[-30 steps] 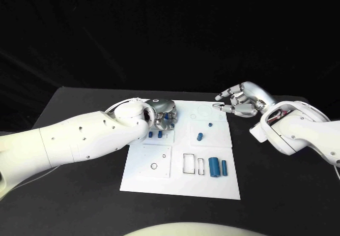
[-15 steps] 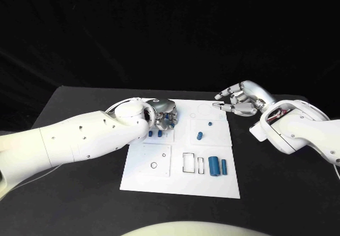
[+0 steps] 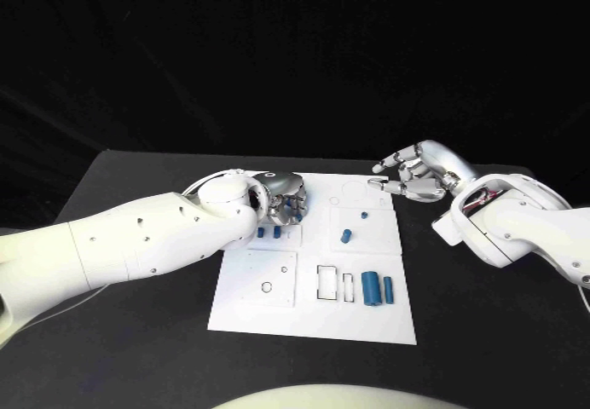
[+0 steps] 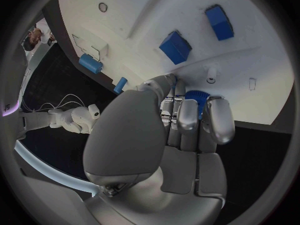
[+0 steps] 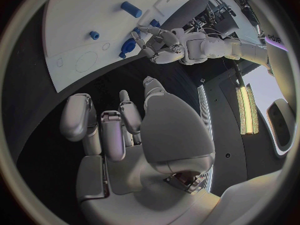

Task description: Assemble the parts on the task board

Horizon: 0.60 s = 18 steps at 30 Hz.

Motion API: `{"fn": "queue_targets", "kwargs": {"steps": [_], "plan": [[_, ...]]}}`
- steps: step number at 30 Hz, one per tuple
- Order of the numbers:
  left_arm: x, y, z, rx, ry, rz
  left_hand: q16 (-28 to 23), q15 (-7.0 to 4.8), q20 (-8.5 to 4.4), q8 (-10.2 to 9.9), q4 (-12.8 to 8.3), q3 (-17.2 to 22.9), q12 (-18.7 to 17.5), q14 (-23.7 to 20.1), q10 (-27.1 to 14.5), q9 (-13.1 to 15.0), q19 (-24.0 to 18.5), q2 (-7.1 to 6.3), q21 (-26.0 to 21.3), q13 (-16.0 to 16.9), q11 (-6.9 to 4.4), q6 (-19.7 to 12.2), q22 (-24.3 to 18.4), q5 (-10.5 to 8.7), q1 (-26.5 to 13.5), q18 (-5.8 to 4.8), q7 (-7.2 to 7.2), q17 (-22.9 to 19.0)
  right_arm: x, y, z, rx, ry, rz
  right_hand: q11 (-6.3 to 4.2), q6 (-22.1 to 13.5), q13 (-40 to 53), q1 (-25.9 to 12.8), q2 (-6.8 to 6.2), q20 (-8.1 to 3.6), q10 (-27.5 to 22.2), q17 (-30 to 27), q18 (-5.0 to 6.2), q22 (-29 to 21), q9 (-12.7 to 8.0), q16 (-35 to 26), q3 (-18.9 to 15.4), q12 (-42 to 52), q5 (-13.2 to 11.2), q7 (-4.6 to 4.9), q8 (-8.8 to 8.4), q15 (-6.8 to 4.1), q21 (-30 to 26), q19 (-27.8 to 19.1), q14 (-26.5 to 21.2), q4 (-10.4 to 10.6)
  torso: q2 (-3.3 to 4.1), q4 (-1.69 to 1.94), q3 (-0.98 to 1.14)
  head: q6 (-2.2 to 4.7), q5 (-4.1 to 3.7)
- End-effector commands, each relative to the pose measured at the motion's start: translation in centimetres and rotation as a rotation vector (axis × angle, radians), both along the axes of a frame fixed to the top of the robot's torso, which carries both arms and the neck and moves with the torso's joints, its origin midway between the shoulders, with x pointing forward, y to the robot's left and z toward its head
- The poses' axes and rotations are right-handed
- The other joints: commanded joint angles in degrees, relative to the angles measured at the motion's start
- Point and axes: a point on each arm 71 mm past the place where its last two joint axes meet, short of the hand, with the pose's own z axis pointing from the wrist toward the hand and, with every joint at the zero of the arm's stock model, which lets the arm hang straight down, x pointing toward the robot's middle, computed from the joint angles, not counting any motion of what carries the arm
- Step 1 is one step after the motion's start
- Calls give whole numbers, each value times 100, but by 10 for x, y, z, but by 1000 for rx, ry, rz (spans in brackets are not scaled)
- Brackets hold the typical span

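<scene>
Assembly well under way: left hand (image 4: 181,130) pinches a blue part (image 4: 199,97) over the board (image 3: 369,319); right hand (image 3: 414,177) idles, fingers apart, holding nothing; loose parts (image 3: 380,289) remain.

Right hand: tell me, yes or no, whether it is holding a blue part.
No. In the right wrist view the right hand has nothing in its fingers and hangs over the black table, beside the task board.

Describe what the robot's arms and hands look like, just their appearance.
Both arms are smooth white shells with small dark holes. The left hand and right hand are shiny silver metal, with segmented fingers and rounded pale-grey fingertip pads. Thin white cables loop at the left wrist; red wiring shows at the right wrist.
</scene>
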Motion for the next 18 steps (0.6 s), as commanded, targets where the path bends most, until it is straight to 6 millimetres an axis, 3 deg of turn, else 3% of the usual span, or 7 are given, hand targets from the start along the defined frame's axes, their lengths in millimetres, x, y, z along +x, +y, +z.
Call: {"fn": "queue_targets", "kwargs": {"steps": [1, 18], "plan": [[0, -1, -1, -19, -3, -5, 36, -3, -6, -30, 1, 51, -49, 57, 73, -18, 43, -28, 34, -15, 6, 72, 341, 6, -48, -77, 10, -5, -1, 2, 0, -3, -4, 14, -37, 0, 11, -30, 51, -30, 2, 640, 36, 0, -7, -24, -11, 4, 25, -24, 39, -47, -22, -2, 381, -8, -2, 3, -1, 10, -3], [-4, 6, 12, -88, -26, 10, 111, -8, -4, -46, -37, 76, -160, 129, 221, -60, 134, -68, 151, -26, 1, 193, 452, -3, -212, -107, 19, 34, 0, 2, -1, 0, -5, 13, -39, 1, 10, -9, 70, -32, 3, 637, 37, -2, -8, -27, 1, 7, 63, -26, 46, -49, -31, -1, 381, -16, -6, 4, -1, 81, 26]]}}
